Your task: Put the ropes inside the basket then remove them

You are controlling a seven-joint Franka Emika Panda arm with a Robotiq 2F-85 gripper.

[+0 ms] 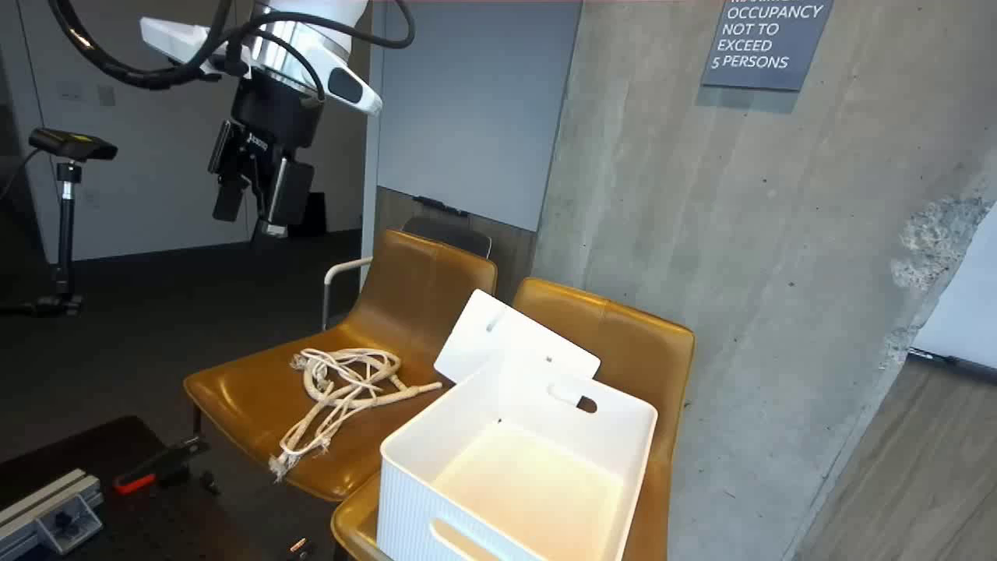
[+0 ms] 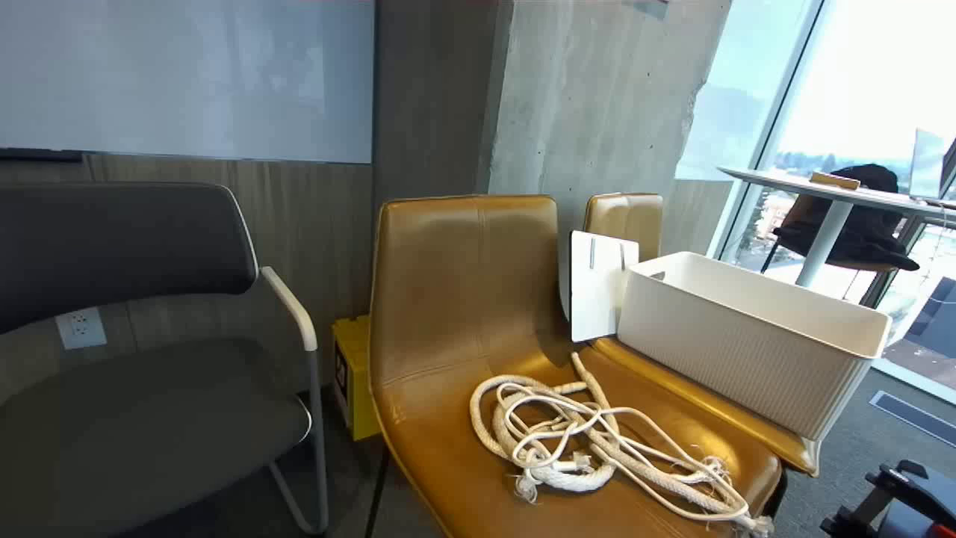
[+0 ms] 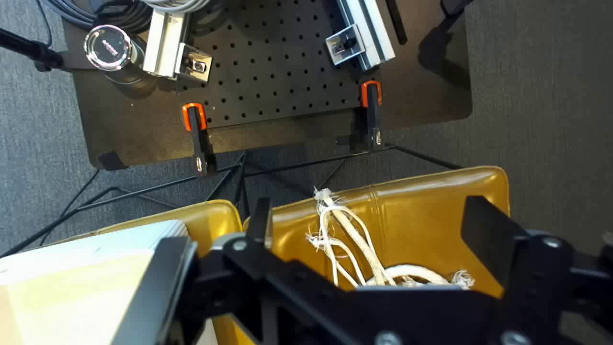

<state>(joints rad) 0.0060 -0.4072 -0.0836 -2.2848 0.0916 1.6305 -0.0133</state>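
black gadget (image 1: 72, 146): perched on a pole (image 1: 67, 226), way over at the left edge in an exterior view.

counter (image 1: 93, 444): dark and low down; in the wrist view 2 clamps (image 3: 197, 139) with orange tips sit on its edge.

tool (image 1: 251, 212): released, fingers (image 3: 486, 235) spread wide apart, just hanging in the air with its tips pointing down, well above the seats.

brown chair (image 1: 249, 382): shiny seat, carrying the main stuff.

ropes (image 1: 393, 396): loose off-white tangle lying on that seat in both exterior views, thick and thin bits looped over each other. so yeah, outside the basket (image 1: 420, 499). frayed ends come out to the seat's front edge, and 1 thick end points toward the basket. can't tell how many ropes are in there.

white board (image 1: 502, 326): flat, just beside the end of the basket; can't tell what it leans on.

basket: white, ribbed outside, open top up, 2 hand slots showing.

2nd brown chair (image 1: 623, 327): just beside the brown chair, basket standing on its seat.

sign (image 1: 771, 43): up on the concrete wall (image 1: 740, 234), top line cut off, reads occupancy not to exceed 5 persons.
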